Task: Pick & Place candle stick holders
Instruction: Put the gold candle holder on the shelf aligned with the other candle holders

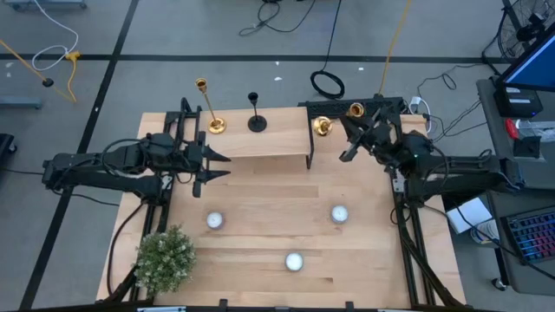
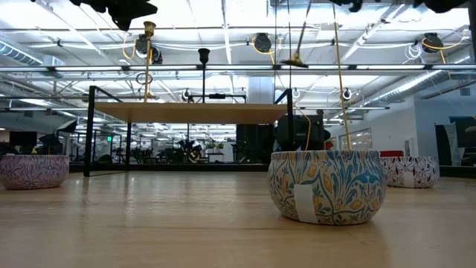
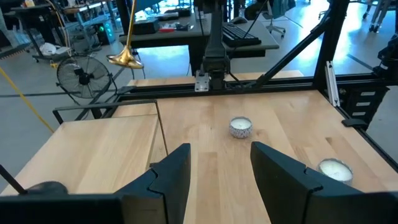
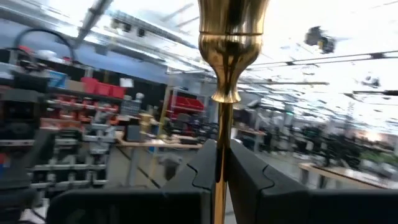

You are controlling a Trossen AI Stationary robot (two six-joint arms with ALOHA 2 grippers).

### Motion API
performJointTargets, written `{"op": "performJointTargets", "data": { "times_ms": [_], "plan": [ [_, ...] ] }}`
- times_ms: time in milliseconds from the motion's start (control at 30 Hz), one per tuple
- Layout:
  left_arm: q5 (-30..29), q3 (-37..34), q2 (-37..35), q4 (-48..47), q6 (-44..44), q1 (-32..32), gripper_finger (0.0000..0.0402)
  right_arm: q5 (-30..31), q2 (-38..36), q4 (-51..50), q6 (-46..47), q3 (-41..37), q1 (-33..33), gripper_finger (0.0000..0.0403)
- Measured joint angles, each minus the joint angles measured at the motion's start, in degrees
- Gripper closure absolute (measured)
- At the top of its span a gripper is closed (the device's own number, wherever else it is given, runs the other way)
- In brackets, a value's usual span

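One gold candle stick holder (image 1: 208, 108) and a black one (image 1: 257, 117) stand on their round bases on the raised wooden shelf (image 1: 260, 143) at the back. A second gold candle stick holder (image 1: 334, 120) hangs in the air to the right of the shelf, with my right gripper (image 4: 222, 155) shut on it. Its base (image 2: 295, 62) shows above shelf height in the low view. My left gripper (image 1: 212, 169) stands open in front of the shelf's left end, with nothing between its fingers (image 3: 171, 174). My right gripper pinches the gold candle stick holder's thin stem (image 4: 222, 124) between its two fingers, just below the knob under the top cup (image 4: 231, 37). The fingers come from the table's right side, slanting upward, and lie across the stem. The holder hangs lifted clear, nearly upright, base (image 3: 124, 59) down.
Three small round candles in patterned tins (image 1: 214, 220) (image 1: 338, 213) (image 1: 294, 261) sit on the table's near half. A bushy green plant (image 1: 165, 257) stands at the near left corner. A black frame (image 1: 381, 104) rises at the far right, behind the right arm.
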Motion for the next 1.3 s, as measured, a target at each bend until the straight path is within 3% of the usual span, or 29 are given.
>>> {"op": "performJointTargets", "data": {
  "times_ms": [200,433,600,867,1300],
  "plan": [
    [0.0,0.0,0.7,2.4,0.4,0.0,0.0227,-7.0,8.8,4.7,1.8,4.4,-3.6,0.0386],
    [0.0,0.0,0.7,3.7,0.4,0.0,0.0227,-7.3,21.6,0.6,4.6,12.8,-10.5,0.0385],
    [0.1,0.0,0.7,3.6,0.0,0.0,0.0227,-13.6,28.5,-0.1,9.1,17.5,-15.1,0.0385],
    [0.1,0.0,0.7,2.6,-0.1,0.0,0.0227,-16.1,33.9,-1.0,17.4,19.3,-18.2,0.0385],
    [0.1,0.0,0.7,1.6,-0.2,0.0,0.0227,-15.7,34.8,-1.2,14.3,19.2,-18.2,0.0383]
  ]
}}
